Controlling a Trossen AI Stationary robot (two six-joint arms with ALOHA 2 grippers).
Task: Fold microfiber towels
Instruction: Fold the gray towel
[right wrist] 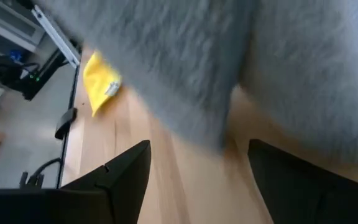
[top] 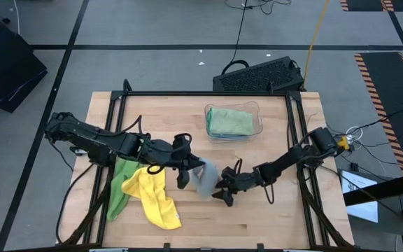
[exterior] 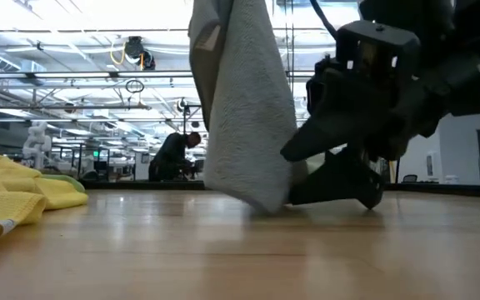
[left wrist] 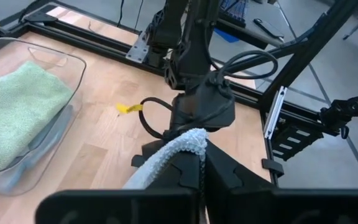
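Where the two arms meet at the table's near centre, the high view shows the left gripper [top: 185,170] pinching a grey towel [top: 206,178] aloft, with the right gripper [top: 224,194] just beside it. A yellow towel [top: 154,198] and bright green towel [top: 121,183] lie to the left; a sage green towel [top: 229,120] sits in the clear bin [top: 258,126] farther back.

Low view: the grey towel hangs, its lower edge touching the table [exterior: 240,250].

Left wrist view: fingers closed on the grey towel.

Right wrist view: fingers [right wrist: 120,171] spread wide under the grey towel.
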